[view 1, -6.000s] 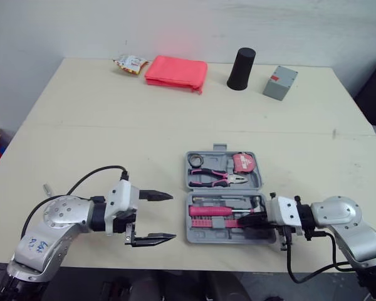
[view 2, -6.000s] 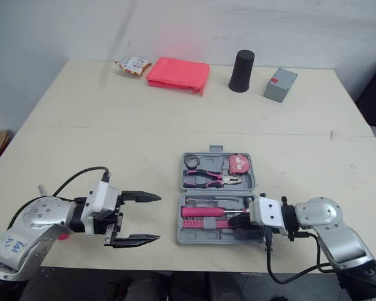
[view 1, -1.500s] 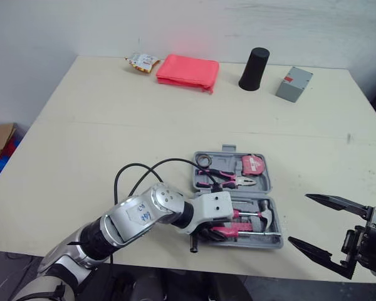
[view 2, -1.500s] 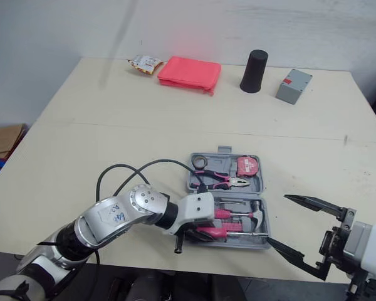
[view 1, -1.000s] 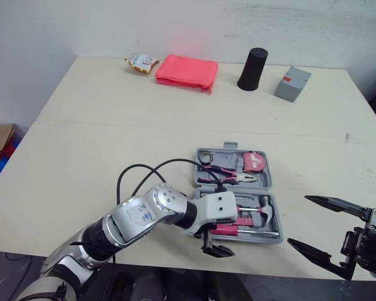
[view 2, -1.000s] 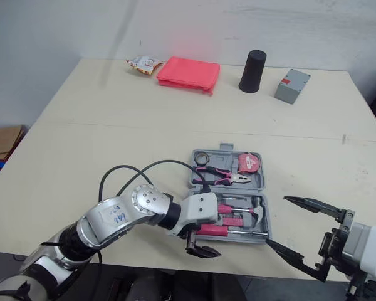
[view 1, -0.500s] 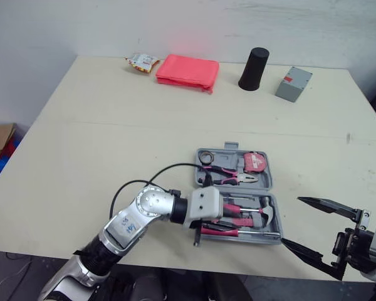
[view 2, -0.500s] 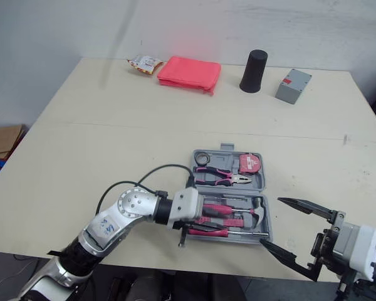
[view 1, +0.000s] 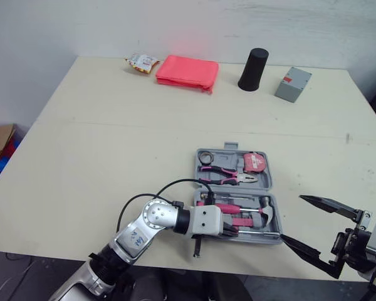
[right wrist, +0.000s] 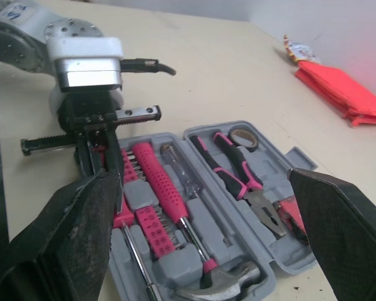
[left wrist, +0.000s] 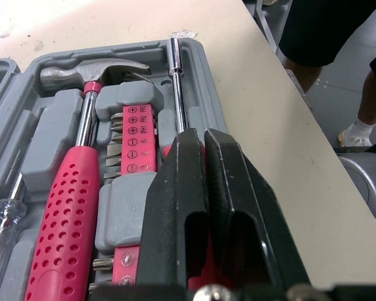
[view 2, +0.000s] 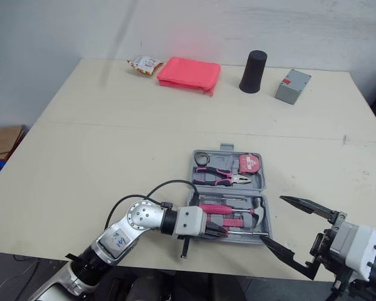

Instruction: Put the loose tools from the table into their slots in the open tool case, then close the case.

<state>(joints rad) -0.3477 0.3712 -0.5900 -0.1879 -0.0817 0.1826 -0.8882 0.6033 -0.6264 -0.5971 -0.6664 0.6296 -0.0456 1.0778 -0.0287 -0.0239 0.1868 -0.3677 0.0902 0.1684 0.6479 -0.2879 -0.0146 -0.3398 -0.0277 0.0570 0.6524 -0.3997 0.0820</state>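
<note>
Open tool case (view 1: 235, 191) right of centre on the near tabletop (view 1: 113, 144), the tools seemingly all aboard.
Nearest, the right pincer (view 1: 292, 217) hangs spread wide and empty off the case's near right corner; the left pincer (left wrist: 203, 133), fingers together, lies over the pink handle of a driver (left wrist: 174, 81) in the near half. The hard plastic looks stiff, light and slick: I'd lift the far half by its far rim.

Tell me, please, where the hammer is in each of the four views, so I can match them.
Left eye view: the hammer lies in the tool case's front half, head toward the robot's right.
Right eye view: the hammer, same slot.
Left wrist view: the hammer alongside the shut left gripper.
Right wrist view: the hammer between the right gripper's open fingers.
Shared landmark: the left gripper.
</note>
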